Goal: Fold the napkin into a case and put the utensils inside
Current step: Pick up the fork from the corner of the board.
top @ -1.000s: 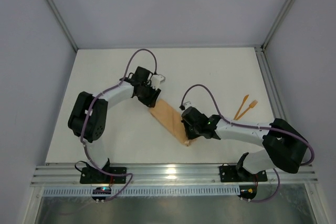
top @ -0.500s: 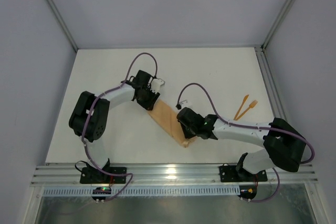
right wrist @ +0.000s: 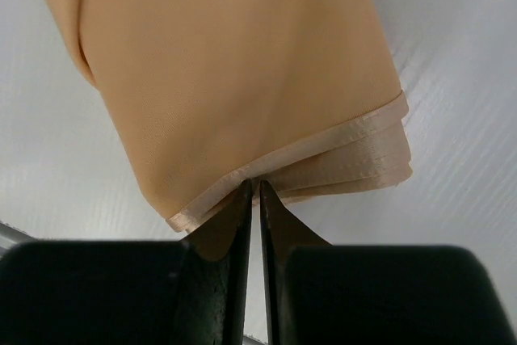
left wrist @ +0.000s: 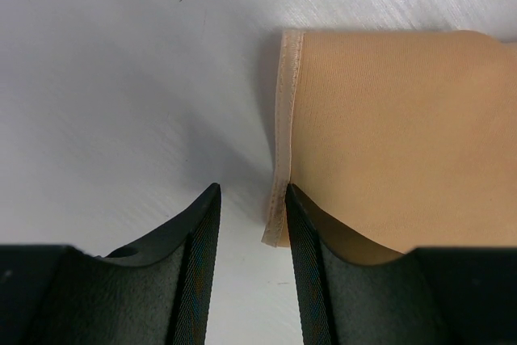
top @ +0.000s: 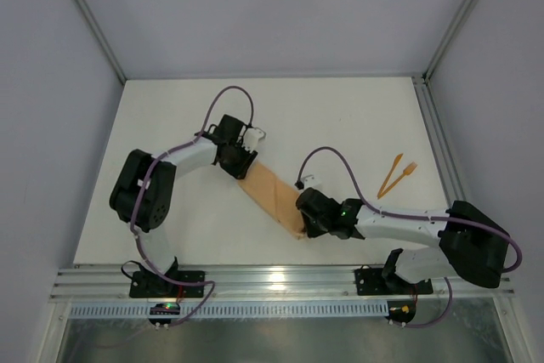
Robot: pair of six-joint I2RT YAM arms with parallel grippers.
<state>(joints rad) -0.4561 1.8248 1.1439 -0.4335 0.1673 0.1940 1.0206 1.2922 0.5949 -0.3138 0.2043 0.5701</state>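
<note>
Right tool [right wrist: 252,189] retreated nearer | pinching napkin [top: 270,191] hem | left tool [left wrist: 252,193] parted

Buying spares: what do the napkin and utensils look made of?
The napkin looks like soft peach fabric with a slight sheen; a stitched hem and layered folds show. The utensils seem thin orange plastic, but are too small to be sure.

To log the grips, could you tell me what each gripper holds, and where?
Right gripper seems to pinch the napkin by its end hem; left gripper is open, holding nothing.
</note>
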